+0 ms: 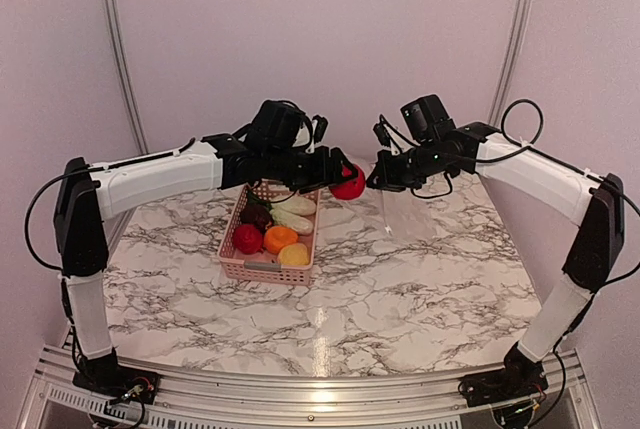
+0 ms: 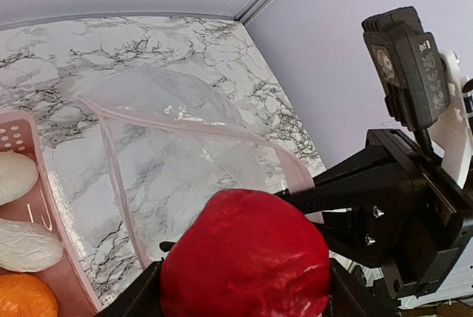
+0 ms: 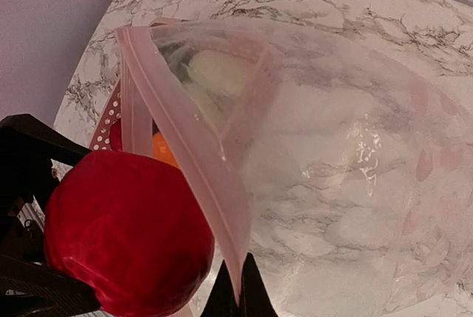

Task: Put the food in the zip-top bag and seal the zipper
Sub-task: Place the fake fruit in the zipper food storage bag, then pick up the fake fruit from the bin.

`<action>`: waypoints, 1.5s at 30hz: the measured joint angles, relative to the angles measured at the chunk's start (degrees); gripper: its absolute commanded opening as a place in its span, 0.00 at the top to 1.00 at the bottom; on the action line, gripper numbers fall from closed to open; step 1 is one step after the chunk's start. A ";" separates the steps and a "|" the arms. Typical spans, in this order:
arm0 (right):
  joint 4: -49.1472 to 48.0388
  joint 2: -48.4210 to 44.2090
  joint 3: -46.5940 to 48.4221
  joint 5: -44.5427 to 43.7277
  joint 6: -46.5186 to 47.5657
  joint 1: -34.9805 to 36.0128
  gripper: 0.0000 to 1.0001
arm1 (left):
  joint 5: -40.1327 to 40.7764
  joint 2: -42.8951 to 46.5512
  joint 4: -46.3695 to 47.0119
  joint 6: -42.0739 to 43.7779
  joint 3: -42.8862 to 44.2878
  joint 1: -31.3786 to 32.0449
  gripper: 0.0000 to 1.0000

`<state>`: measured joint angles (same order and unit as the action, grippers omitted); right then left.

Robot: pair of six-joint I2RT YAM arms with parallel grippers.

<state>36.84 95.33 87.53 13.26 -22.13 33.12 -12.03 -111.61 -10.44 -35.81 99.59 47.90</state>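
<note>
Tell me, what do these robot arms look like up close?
The left arm and right arm match: white tubular shells between black joints, thin black cables looping outside. Each wrist carries a boxy black camera. The fingers are matte black and angular, with silver screws at their base.

A red fruit (image 2: pixel 247 254) hovers beside the open clear bag (image 2: pixel 185 151).

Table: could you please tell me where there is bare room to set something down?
Free: the table between the pink basket and its near edge, and the near right. Crowded: mid-back, where left gripper, red food, right gripper and zip-top bag meet.
</note>
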 measured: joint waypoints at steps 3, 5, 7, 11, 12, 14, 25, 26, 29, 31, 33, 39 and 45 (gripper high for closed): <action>0.00 -0.07 0.00 0.70 -0.61 0.02 1.00 | 1.64 -1.05 -1.51 -0.57 0.94 0.13 0.61; -0.02 -0.09 0.04 1.49 -1.03 0.07 1.00 | 2.62 -1.90 -2.62 -1.22 1.99 0.17 0.61; 0.04 -0.09 0.09 1.77 -1.46 0.24 1.00 | 4.11 -3.19 -4.22 -1.97 3.85 0.17 0.59; 0.15 -0.09 1.20 2.29 -1.79 0.68 1.00 | 6.12 -5.84 -6.54 -3.56 7.19 0.17 0.51; 0.22 -0.09 1.86 2.40 -1.84 0.81 1.00 | 6.40 -6.34 -7.02 -3.93 7.63 0.17 0.47; 0.31 -0.09 2.95 2.71 -1.86 0.90 1.00 | 6.73 -7.10 -7.96 -4.33 8.31 0.17 0.35; 0.55 0.00 5.31 2.69 -1.88 0.81 1.00 | 8.76 -5.86 -9.22 -1.11 10.32 0.22 0.03; 0.57 0.00 5.31 2.69 -1.88 0.70 1.00 | 9.20 -5.09 -9.31 -0.74 10.32 0.20 0.03; 0.76 0.17 5.57 2.71 -1.88 0.09 1.00 | 9.09 -2.67 -8.87 -0.04 10.32 0.13 0.05; 1.42 0.55 6.38 2.67 -1.73 -0.63 1.00 | 8.83 -0.57 -8.09 0.33 10.03 0.17 0.07; 2.12 0.79 7.43 2.25 -1.49 -2.34 1.00 | 8.46 2.14 -6.05 0.72 8.20 0.17 0.07; 6.84 0.90 14.08 -3.89 1.16 -12.41 1.00 | 11.47 10.03 -5.99 2.78 1.99 0.11 0.11; 9.03 0.35 19.52 -8.70 4.20 -12.66 1.00 | 14.12 11.02 -11.67 4.37 -2.25 -0.50 0.14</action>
<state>45.87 95.68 107.04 4.56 -17.93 20.47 2.09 -100.60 -22.11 -31.44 97.34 47.40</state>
